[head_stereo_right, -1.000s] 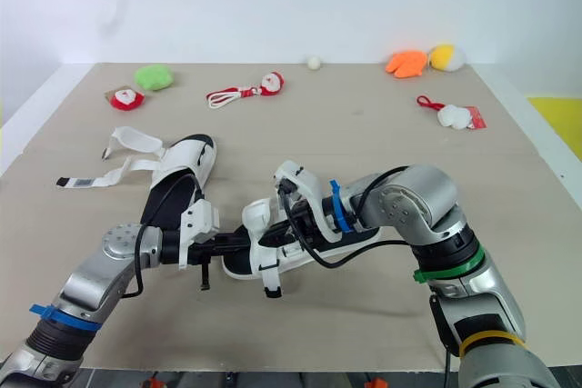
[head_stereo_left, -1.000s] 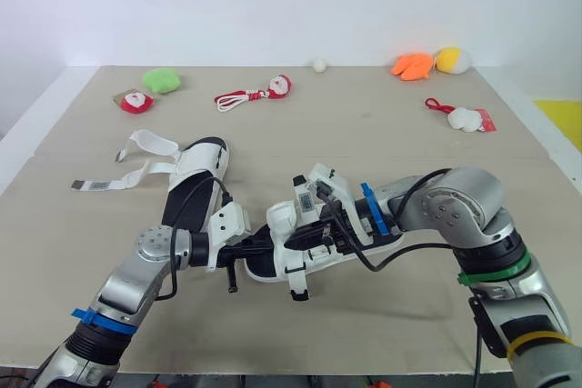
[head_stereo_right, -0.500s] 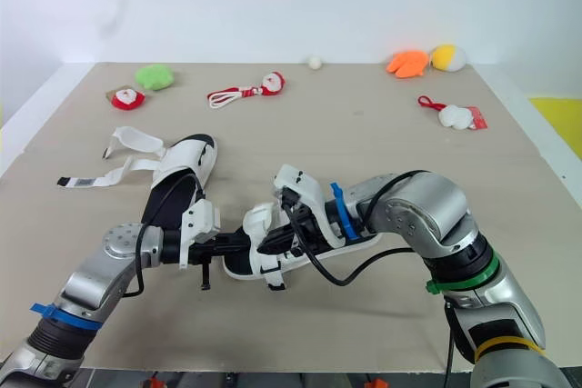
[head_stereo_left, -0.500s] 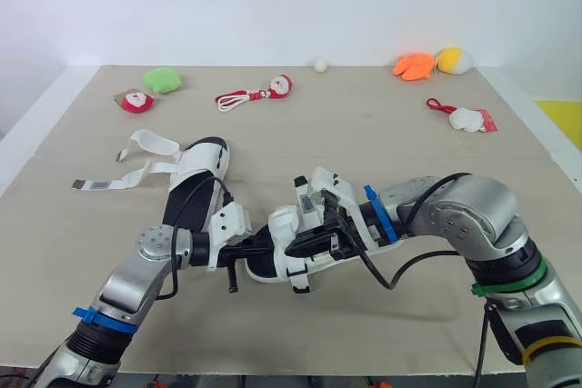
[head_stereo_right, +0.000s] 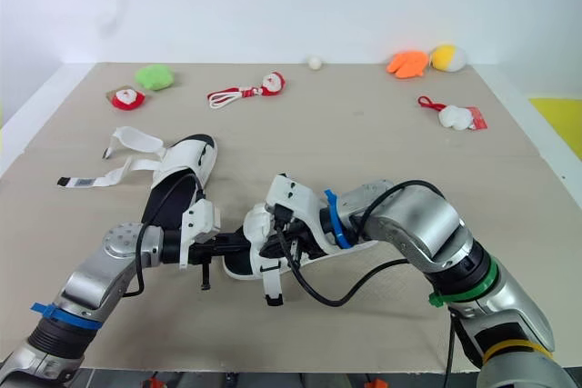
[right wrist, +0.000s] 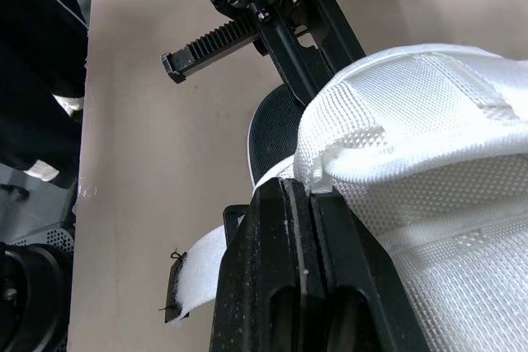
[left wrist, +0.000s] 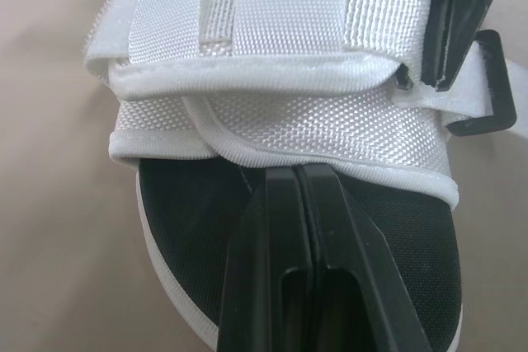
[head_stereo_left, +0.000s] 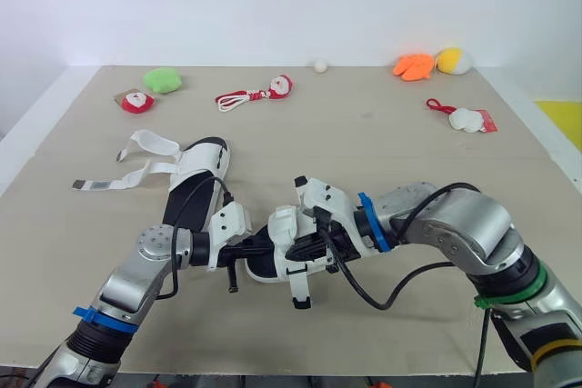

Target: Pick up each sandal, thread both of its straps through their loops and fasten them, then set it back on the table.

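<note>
A white sandal with a black sole (head_stereo_left: 284, 229) rests on the table under both grippers. My left gripper (head_stereo_left: 258, 248) is shut on the sole's toe end, its fingers (left wrist: 280, 228) pressed together over the black insole below the crossed white straps (left wrist: 272, 113). My right gripper (head_stereo_left: 316, 241) is shut on the sandal's white mesh strap (right wrist: 396, 113), and a loose strap end (head_stereo_left: 301, 293) hangs down. A black loop (left wrist: 492, 80) sits at the sandal's side. The second sandal (head_stereo_left: 196, 173) lies to the left with its straps (head_stereo_left: 136, 163) spread open.
Small toys line the back of the table (head_stereo_left: 364, 143): a green plush (head_stereo_left: 161, 79), a red one (head_stereo_left: 136, 102), a Santa on a cord (head_stereo_left: 264, 91), a white ball (head_stereo_left: 319, 65), orange (head_stereo_left: 413, 65) and yellow (head_stereo_left: 452, 60) plushes, a white-and-red toy (head_stereo_left: 466, 118).
My right gripper has moved a little and turned, still on the sandal's strap, and the sandal has stayed about where it was. The left gripper and the other sandal have stayed put.
</note>
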Controlling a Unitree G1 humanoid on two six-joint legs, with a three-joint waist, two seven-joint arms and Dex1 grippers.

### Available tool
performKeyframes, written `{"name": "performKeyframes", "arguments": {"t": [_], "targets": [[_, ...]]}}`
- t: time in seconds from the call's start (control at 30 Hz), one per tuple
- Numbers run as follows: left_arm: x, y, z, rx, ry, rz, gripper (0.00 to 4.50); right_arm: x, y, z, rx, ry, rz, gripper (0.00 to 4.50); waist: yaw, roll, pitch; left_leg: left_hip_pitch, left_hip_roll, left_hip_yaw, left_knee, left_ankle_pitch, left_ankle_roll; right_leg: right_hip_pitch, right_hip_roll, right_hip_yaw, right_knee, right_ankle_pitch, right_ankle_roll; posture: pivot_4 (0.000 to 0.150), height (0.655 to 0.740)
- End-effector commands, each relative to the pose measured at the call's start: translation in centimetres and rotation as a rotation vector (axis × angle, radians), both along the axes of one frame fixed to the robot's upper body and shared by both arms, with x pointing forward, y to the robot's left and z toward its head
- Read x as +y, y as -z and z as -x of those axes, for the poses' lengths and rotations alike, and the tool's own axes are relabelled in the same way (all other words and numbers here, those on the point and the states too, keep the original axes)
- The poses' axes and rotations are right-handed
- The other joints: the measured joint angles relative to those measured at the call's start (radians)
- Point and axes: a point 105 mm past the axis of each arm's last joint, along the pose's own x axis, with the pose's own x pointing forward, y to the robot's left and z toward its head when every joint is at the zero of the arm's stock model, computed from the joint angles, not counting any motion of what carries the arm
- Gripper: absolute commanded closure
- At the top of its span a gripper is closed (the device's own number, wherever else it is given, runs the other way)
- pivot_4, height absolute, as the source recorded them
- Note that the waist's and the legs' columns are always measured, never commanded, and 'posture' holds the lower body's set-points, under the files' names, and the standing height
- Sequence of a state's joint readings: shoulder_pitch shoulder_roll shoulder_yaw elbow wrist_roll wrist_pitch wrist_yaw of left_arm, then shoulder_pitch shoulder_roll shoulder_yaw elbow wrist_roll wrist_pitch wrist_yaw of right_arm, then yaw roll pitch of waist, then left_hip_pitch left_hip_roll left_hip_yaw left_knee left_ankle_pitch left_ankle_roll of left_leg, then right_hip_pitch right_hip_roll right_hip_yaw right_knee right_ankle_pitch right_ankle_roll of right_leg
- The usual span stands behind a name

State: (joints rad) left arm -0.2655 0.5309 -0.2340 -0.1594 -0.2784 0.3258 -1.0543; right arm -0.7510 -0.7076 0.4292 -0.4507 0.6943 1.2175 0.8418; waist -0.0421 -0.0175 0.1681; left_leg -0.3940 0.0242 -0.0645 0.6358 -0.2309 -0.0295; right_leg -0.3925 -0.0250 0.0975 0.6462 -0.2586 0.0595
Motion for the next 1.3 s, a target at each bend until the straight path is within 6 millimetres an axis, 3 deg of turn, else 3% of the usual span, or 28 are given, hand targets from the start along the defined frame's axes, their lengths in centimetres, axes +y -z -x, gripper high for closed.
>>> {"name": "performKeyframes", "arguments": {"t": [0.03,0.27,0.67,0.73,0.8,1.0,1.17,1.3], "targets": [[0.2,2.9,0.8,0.109,-0.008,-0.065,4.50,-0.4,0.5,0.9,0.036,-0.030,0.025,4.41,0.000,0.000,0.000,0.000,0.000,0.000,0.000,0.000,0.000,0.000,0.000,0.000,0.000,0.000,0.000,0.150,0.7400],[0.2,2.9,0.8,0.109,-0.009,-0.064,4.50,-1.0,0.3,2.5,0.095,-0.116,0.031,4.41,0.003,0.000,0.000,0.000,-0.001,-0.001,0.000,-0.001,-0.001,0.001,-0.001,0.000,0.000,-0.001,0.001,0.150,0.7400],[0.2,2.9,0.8,0.109,-0.011,-0.062,4.50,-0.5,0.6,1.7,0.019,-0.107,0.011,4.41,0.004,0.000,0.000,0.000,-0.002,-0.001,0.000,-0.001,-0.002,0.001,-0.001,-0.001,0.000,-0.002,0.001,0.150,0.7400],[0.2,2.9,0.8,0.109,-0.011,-0.062,4.50,-0.4,0.1,1.4,-0.011,-0.110,-0.031,3.96,0.004,0.000,0.000,0.000,-0.001,-0.002,0.000,-0.001,-0.002,0.001,-0.001,-0.002,0.000,-0.002,0.001,0.150,0.7400],[0.2,2.9,0.8,0.110,-0.011,-0.063,4.50,-0.7,-0.4,1.2,-0.035,-0.118,-0.070,3.18,0.004,0.000,0.000,0.000,-0.001,-0.002,0.000,-0.001,-0.002,0.001,-0.001,-0.002,0.000,-0.002,0.001,0.150,0.7400],[0.3,3.0,0.9,0.113,-0.012,-0.063,4.50,-1.9,-2.7,1.5,-0.207,-0.186,-0.202,0.17,0.003,0.000,0.000,0.000,-0.001,-0.003,0.000,-0.001,-0.002,0.001,-0.001,-0.003,0.000,-0.002,0.000,0.150,0.7400],[0.3,3.0,0.9,0.115,-0.013,-0.063,4.50,-3.2,-3.9,3.1,-0.417,-0.346,-0.313,0.05,0.004,-0.001,0.000,0.001,-0.001,-0.003,0.000,-0.001,-0.002,0.002,0.000,-0.003,0.000,-0.002,0.000,0.150,0.7400],[0.3,3.1,0.9,0.116,-0.013,-0.061,4.50,-4.6,-2.2,2.4,-0.843,-0.487,-0.266,0.05,0.002,-0.001,0.000,0.001,-0.001,-0.003,0.000,-0.001,-0.002,0.003,0.000,-0.004,0.000,-0.002,0.000,0.150,0.7400]]}}
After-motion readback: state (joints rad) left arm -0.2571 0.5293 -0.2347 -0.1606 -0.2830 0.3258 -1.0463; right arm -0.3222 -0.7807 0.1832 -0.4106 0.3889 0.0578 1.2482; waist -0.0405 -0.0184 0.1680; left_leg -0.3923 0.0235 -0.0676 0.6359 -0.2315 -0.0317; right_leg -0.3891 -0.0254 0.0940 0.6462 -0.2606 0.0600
